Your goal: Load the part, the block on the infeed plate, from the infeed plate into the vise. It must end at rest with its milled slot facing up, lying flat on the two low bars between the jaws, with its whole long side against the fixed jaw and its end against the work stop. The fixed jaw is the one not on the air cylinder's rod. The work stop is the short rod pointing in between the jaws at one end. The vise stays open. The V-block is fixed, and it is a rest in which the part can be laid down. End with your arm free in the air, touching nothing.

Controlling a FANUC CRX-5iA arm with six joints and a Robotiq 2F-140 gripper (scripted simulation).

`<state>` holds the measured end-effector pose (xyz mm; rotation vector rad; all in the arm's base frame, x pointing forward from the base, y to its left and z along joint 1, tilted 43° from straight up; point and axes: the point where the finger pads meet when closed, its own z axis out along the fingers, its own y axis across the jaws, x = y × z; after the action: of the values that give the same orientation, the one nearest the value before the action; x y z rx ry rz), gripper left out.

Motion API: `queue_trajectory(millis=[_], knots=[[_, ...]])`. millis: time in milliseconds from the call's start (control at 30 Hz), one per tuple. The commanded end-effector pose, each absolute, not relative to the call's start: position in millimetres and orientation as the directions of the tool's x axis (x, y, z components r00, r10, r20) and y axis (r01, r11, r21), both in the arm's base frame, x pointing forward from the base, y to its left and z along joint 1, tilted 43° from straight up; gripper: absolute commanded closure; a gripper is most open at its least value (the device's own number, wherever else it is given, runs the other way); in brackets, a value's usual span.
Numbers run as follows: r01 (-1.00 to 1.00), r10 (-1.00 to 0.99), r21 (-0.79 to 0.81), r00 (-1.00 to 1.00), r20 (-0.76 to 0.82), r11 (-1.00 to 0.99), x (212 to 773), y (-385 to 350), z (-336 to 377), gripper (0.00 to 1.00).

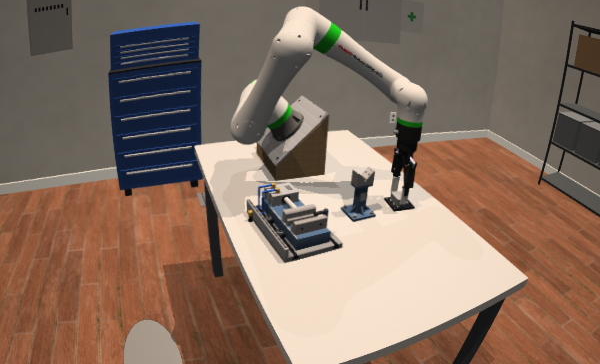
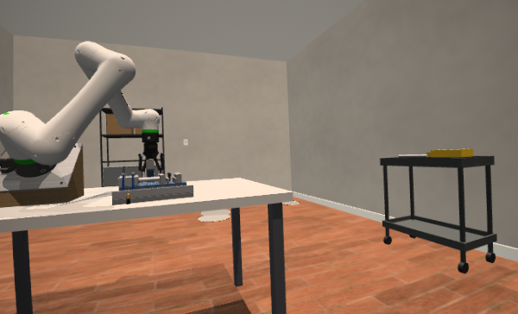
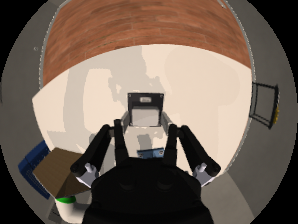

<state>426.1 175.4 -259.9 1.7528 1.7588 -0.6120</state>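
Note:
The part (image 1: pixel 398 194), a light grey block, lies on the small dark infeed plate at the right of the table. My gripper (image 1: pixel 402 189) points straight down over it. Its fingers are half open and reach down to the part's level on either side, without closing on it. In the wrist view the part (image 3: pixel 145 117) shows between the two fingers. The blue and grey vise (image 1: pixel 295 223) stands open at the table's middle left and holds nothing. The V-block (image 1: pixel 361 193) stands on its blue post between the vise and the plate.
The arm's wedge-shaped base (image 1: pixel 295 140) is at the back of the table. A blue tool cabinet (image 1: pixel 156 103) stands behind on the left and a black shelf (image 1: pixel 575 113) on the right. A black cart (image 2: pixel 438 201) stands well away from the table.

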Motion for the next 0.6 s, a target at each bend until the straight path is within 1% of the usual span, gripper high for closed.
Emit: queue_trajectory(millis=[0, 567], knots=[[0.997, 0.733, 0.076, 0.027, -0.680, 0.034, 426.3, 174.5, -261.1, 0.49], [0.997, 0.733, 0.076, 0.027, -0.680, 0.034, 426.7, 171.5, -264.3, 0.49]])
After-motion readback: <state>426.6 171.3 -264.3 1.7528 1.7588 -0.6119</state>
